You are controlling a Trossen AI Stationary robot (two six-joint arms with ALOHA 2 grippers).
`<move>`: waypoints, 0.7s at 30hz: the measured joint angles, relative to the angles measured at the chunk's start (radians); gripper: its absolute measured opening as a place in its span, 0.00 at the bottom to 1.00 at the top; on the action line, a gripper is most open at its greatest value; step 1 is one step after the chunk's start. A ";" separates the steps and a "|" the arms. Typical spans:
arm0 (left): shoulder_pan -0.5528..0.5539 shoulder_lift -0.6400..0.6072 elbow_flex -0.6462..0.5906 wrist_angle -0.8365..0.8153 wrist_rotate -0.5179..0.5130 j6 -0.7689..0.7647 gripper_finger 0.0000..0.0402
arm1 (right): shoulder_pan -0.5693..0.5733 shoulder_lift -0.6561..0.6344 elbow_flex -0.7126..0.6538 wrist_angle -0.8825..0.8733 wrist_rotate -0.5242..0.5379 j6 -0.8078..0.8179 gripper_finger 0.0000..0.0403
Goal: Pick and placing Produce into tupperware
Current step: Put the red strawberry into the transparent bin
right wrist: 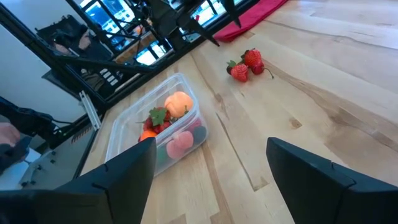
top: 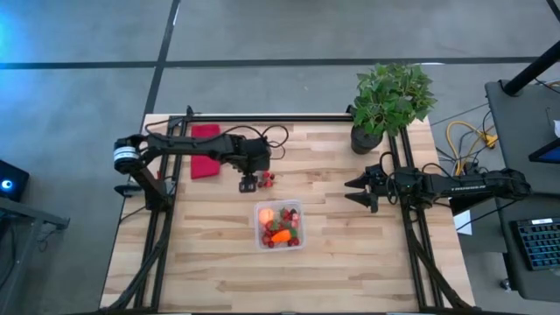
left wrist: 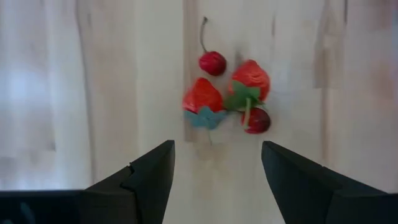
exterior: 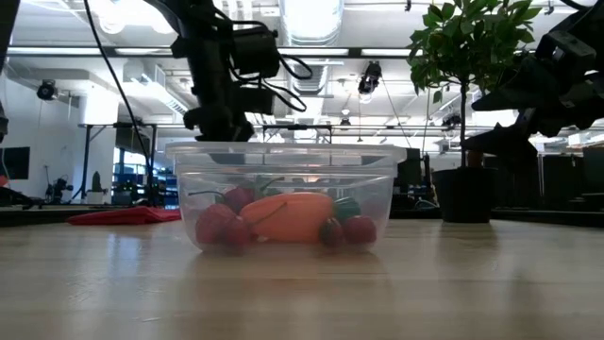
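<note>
The clear tupperware (top: pixel 279 225) sits mid-table and holds an orange carrot (exterior: pixel 293 215), a pale orange fruit (right wrist: pixel 178 102) and red berries. A small cluster of two strawberries and two cherries (left wrist: pixel 229 96) lies on the wood just beyond it, resting on their sides. My left gripper (left wrist: pixel 217 168) hovers open over the table right beside that cluster (top: pixel 266 179), touching nothing. My right gripper (top: pixel 354 192) waits open near the table's right side, fingers pointing toward the container.
A red cloth (top: pixel 206 150) lies flat at the far left of the table, under the left arm. A potted green plant (top: pixel 391 103) stands at the far right corner. Bare wood lies between the tupperware and the near edge.
</note>
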 joint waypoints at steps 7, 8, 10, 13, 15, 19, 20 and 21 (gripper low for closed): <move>0.032 0.000 -0.003 0.122 0.043 0.014 0.56 | 0.000 0.000 0.000 0.000 0.000 0.000 0.72; 0.037 0.000 -0.003 0.133 0.060 0.014 0.56 | 0.000 0.000 0.000 0.000 0.000 0.000 0.72; 0.046 0.011 -0.003 0.158 0.078 0.015 0.56 | 0.000 0.000 0.000 0.000 0.000 0.000 0.73; 0.064 0.053 -0.003 0.162 0.088 0.035 0.56 | 0.000 0.000 0.000 0.000 0.000 0.000 0.74; 0.072 0.090 -0.003 0.154 0.099 0.034 0.56 | 0.000 0.000 0.000 0.000 0.000 0.000 0.74; 0.064 0.126 0.002 0.123 0.121 0.031 0.56 | 0.000 0.000 0.000 0.000 0.000 0.000 0.73; 0.061 0.126 0.002 0.120 0.121 0.031 0.56 | 0.000 0.000 0.000 0.000 0.000 0.000 0.72; 0.058 0.126 0.001 0.118 0.123 0.031 0.56 | 0.000 0.000 0.000 0.000 0.000 0.000 0.72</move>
